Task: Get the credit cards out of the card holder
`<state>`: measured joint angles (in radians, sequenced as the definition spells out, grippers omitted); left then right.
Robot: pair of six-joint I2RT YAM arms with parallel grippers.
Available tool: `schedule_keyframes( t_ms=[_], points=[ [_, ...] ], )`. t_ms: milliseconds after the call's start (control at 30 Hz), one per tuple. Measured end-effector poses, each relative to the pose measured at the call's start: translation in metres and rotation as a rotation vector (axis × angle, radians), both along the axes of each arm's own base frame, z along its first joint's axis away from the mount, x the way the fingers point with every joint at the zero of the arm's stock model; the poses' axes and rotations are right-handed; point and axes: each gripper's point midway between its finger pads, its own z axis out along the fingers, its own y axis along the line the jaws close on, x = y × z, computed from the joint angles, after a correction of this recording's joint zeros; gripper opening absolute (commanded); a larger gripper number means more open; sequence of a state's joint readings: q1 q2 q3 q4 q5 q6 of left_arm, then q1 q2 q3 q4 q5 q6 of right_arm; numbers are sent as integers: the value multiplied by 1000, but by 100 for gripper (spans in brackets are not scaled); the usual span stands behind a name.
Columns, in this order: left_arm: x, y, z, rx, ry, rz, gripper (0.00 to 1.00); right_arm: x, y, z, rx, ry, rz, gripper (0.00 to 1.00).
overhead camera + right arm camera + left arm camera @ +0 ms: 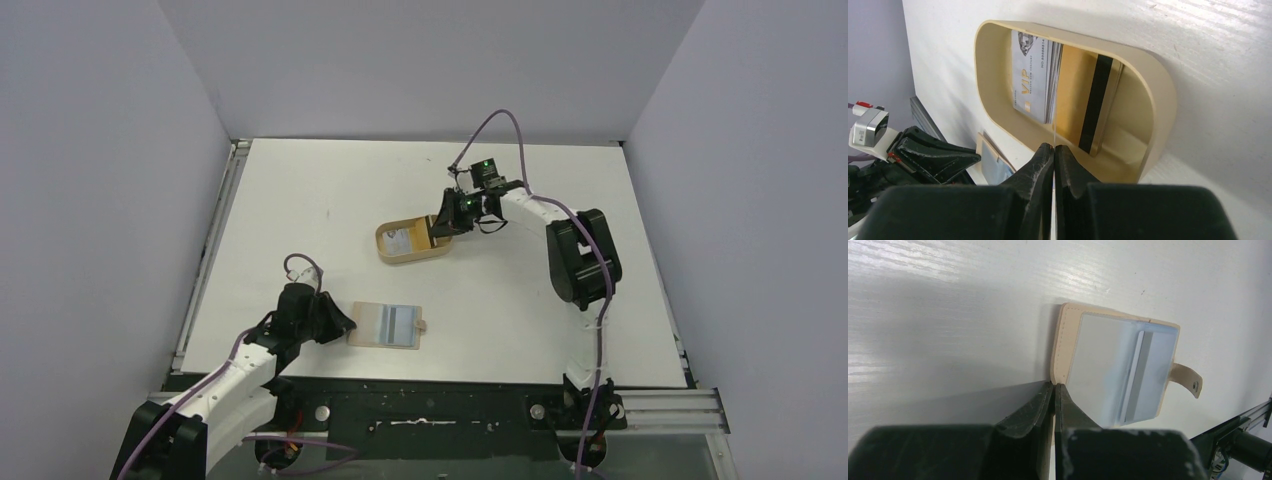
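Your left gripper (1054, 386): fingers pressed together, tips touching edge of flat tan leather card holder (1063, 347). Holder lies open on white table (300, 200), near your left arm, pale blue plastic credit cards (1100, 365) inside.

Your right gripper (1054, 147): pinching thin card (1053, 131), seen edge-on, over oval tan raised-rim tray (1153, 100). Tray holds silver VIP card (1030, 75) and gold black-striped card (1075, 85).
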<state>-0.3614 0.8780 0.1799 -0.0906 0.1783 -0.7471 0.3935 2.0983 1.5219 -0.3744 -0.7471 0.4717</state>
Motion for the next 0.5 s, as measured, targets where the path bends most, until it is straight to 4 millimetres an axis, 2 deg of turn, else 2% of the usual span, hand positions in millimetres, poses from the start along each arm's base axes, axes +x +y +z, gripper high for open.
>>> schedule_keyframes(
  t_ms=[67,167,333,500],
  points=[
    [0,0,0,-1,0,0,0,2,1,-3,-1,7,-3,1],
    [0,0,0,0,0,0,0,5,2,-7,-1,15,-7,25],
    [0,1,0,2,-1,2,0,12,0,-5,-29,3,-22,45],
    [0,1,0,2,0,2,0,29,-5,14,-84,-69,-29,52]
  ],
)
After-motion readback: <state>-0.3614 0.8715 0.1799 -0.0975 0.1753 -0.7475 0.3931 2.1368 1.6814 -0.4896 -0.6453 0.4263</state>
